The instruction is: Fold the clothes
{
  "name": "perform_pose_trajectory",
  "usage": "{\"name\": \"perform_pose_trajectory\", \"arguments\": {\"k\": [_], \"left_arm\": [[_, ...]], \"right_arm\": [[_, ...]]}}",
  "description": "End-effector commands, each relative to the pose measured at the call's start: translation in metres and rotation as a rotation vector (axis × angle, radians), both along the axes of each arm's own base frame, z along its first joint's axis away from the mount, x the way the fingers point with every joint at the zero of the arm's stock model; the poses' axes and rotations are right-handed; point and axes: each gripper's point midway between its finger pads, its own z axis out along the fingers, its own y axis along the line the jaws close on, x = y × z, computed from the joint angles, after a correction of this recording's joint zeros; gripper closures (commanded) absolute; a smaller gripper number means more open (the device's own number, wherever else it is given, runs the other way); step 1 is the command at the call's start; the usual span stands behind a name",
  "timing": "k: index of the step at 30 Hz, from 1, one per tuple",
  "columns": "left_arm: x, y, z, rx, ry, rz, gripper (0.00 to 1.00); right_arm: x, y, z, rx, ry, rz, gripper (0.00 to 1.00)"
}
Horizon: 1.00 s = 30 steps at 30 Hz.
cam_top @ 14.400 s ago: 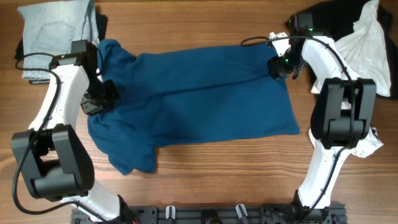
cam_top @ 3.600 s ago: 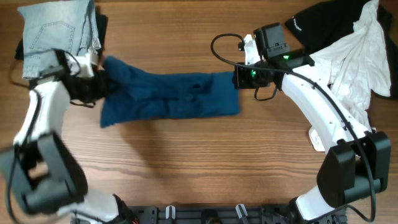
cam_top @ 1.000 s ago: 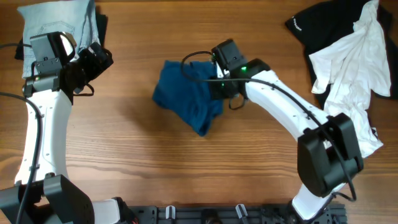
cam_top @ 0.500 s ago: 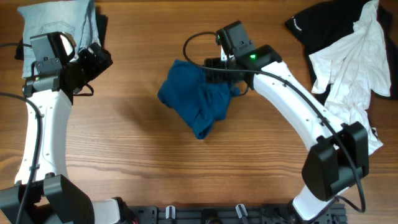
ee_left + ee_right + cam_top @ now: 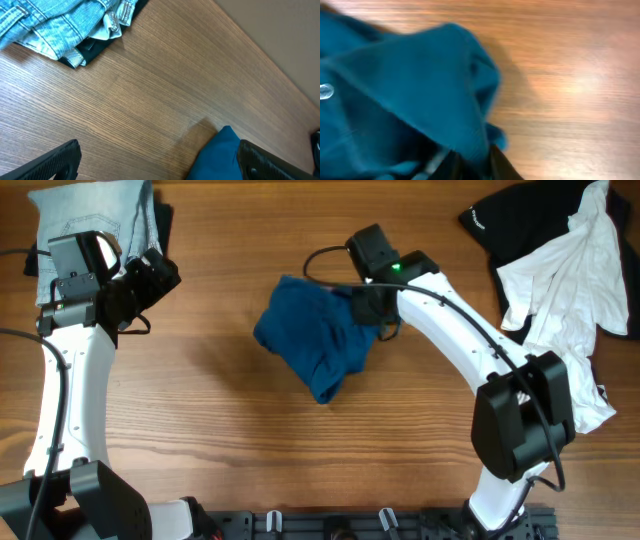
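Note:
The blue shirt (image 5: 315,340) lies bunched in a rumpled heap at the middle of the table. My right gripper (image 5: 368,308) sits at the heap's upper right edge. In the right wrist view a fold of the blue shirt (image 5: 420,85) fills the left half of the frame and runs down between the two dark fingers, where my right gripper (image 5: 472,164) is shut on it. My left gripper (image 5: 160,275) hovers far left of the heap, near the jeans, wide open and empty. The left wrist view shows the left gripper (image 5: 160,167) over bare wood, with a corner of the blue shirt (image 5: 220,155) near its right finger.
Folded light-blue jeans (image 5: 90,225) lie on a dark garment at the back left corner, also seen as jeans (image 5: 50,20) in the left wrist view. A pile of white clothes (image 5: 575,260) and black clothes (image 5: 520,215) sits at the back right.
The right gripper closed on a fold at the blue shirt's upper right edge and shifted left. The shirt went from lying spread out to a bunched heap. The left arm rose, moved away and opened its gripper.

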Motion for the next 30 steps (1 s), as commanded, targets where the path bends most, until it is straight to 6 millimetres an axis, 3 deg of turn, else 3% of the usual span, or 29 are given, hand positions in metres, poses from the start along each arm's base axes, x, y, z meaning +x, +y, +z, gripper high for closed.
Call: {"name": "perform_pose_trajectory", "arguments": {"k": [1, 3, 7, 9, 13, 15, 16, 19, 24, 27, 30], "left_arm": [[0.002, 0.003, 0.001, 0.024, -0.004, -0.010, 0.00], [0.002, 0.003, 0.000, 0.024, -0.003, -0.010, 0.00], [0.002, 0.003, 0.000, 0.024, -0.003, -0.010, 0.00], [0.001, 0.003, 0.000, 0.023, -0.001, -0.010, 0.00], [-0.001, 0.002, -0.001, 0.021, 0.008, -0.010, 0.00], [-0.001, 0.002, -0.002, 0.020, 0.012, -0.010, 0.00], [-0.001, 0.002, -0.002, 0.021, 0.011, -0.010, 0.00], [-0.001, 0.002, -0.002, 0.020, 0.011, -0.010, 0.00], [-0.001, 0.002, -0.002, 0.020, 0.011, -0.010, 0.00], [-0.001, 0.002, -0.002, 0.020, 0.011, -0.010, 0.00], [-0.001, 0.002, -0.002, 0.020, 0.011, -0.010, 0.00]], "right_arm": [[-0.014, -0.038, -0.025, -0.046, 0.076, -0.106, 0.89], [-0.034, -0.050, -0.049, -0.028, 0.160, -0.130, 0.91], [-0.043, -0.044, -0.053, 0.043, 0.212, -0.072, 0.84], [-0.034, -0.027, -0.034, 0.129, 0.183, -0.008, 0.75], [-0.017, -0.007, 0.028, 0.244, 0.041, 0.072, 0.61], [-0.019, 0.003, 0.064, 0.294, -0.048, 0.191, 0.47], [-0.023, 0.012, 0.071, 0.318, -0.061, 0.317, 0.46], [-0.035, 0.025, 0.062, 0.328, -0.040, 0.469, 0.45], [-0.058, 0.059, 0.019, 0.364, 0.030, 0.663, 0.45], [-0.055, 0.067, -0.002, 0.358, 0.023, 0.704, 0.45], [-0.046, 0.069, -0.008, 0.347, -0.003, 0.704, 0.46]]}}
